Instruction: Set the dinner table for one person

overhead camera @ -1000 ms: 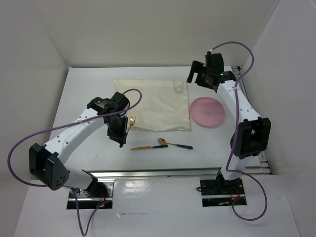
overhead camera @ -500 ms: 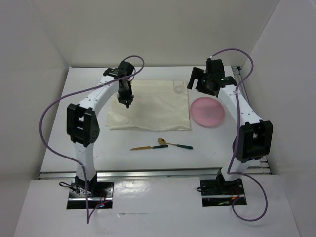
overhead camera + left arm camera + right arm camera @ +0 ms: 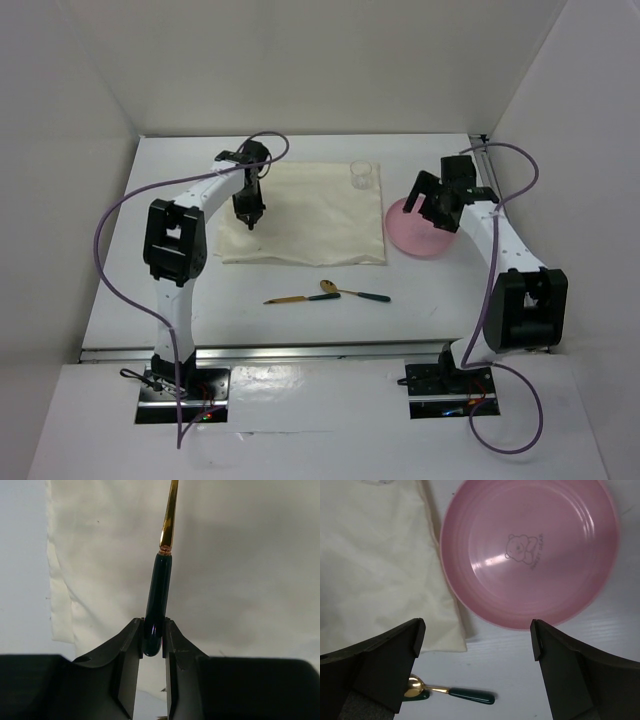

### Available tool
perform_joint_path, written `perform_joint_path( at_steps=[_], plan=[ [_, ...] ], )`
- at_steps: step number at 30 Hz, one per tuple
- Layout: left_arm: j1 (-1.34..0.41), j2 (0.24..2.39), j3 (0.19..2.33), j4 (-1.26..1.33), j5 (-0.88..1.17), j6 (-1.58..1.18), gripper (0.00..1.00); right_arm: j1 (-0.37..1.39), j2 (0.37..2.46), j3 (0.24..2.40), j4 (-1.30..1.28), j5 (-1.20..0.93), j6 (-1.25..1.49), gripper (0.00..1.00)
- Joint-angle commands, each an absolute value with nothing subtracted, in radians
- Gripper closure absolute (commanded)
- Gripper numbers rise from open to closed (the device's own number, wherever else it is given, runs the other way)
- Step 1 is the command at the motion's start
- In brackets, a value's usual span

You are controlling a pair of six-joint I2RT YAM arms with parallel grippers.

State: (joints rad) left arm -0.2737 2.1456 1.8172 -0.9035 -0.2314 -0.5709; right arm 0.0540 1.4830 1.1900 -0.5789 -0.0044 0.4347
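while the left claw [image 3: 250, 220] pinches the dark green handle of a gold utensil [image 3: 159, 590] over the left part of a cream cloth [image 3: 320, 215], the right claw [image 3: 428, 200] hangs spread wide and empty above a pink plate [image 3: 425, 238]. the dinner table [image 3: 150, 270], a matte white top with a metal rail [image 3: 320, 352] along its near edge, fills the floor of a white-walled booth and carries everything in the scene. seen from the left wrist, the utensil's handle is clamped between the two dark fingers [image 3: 127, 645], and its gold stem runs up out of the picture, so its head cannot be told. the plate, printed with a small teddy bear, lies on the bare table just beside the cloth's right edge. a clear glass [image 3: 361, 176] stands at the cloth's far right corner. nearer the arms' bases, a gold spoon [image 3: 345, 291] with a green handle and a gold knife [image 3: 295, 299] lie on the table in front of the cloth, close together; whether they touch cannot be told.
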Motion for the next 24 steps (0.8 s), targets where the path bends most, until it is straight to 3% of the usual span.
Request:
perform_joint_path(
  at_steps=[1, 9, 11, 12, 13, 14, 19, 24],
  plan=[
    [-0.272, 2.164, 1.784, -0.87, -0.253, -0.545, 1.0, 0.026, 1.425, 1.14, -0.555, -0.003, 0.488, 0.0],
    [-0.272, 2.2, 1.764, -0.87, -0.273, -0.535, 0.97, -0.038, 1.384, 1.022, -0.546, 0.081, 0.626, 0.0],
    [-0.272, 2.209, 1.764, -0.879, -0.273, -0.535, 0.87, -0.064, 1.384, 1.005, -0.555, 0.101, 0.659, 0.0],
    [-0.272, 2.209, 1.764, -0.879, -0.273, -0.535, 0.68, -0.064, 1.384, 0.99, -0.564, 0.11, 0.66, 0.0],
    [-0.272, 2.209, 1.764, -0.879, -0.273, -0.535, 0.55, -0.074, 1.384, 0.989, -0.565, 0.11, 0.672, 0.0],
    [-0.272, 2.2, 1.764, -0.879, -0.273, -0.535, 0.49, -0.074, 1.384, 0.965, -0.555, 0.11, 0.672, 0.01],
    [-0.272, 2.125, 1.753, -0.917, -0.291, -0.544, 0.25, -0.074, 1.384, 0.931, -0.532, 0.11, 0.672, 0.06],
    [-0.272, 2.02, 1.773, -0.95, -0.302, -0.545, 0.23, -0.083, 1.425, 0.901, -0.462, 0.086, 0.672, 0.06]
  ],
)
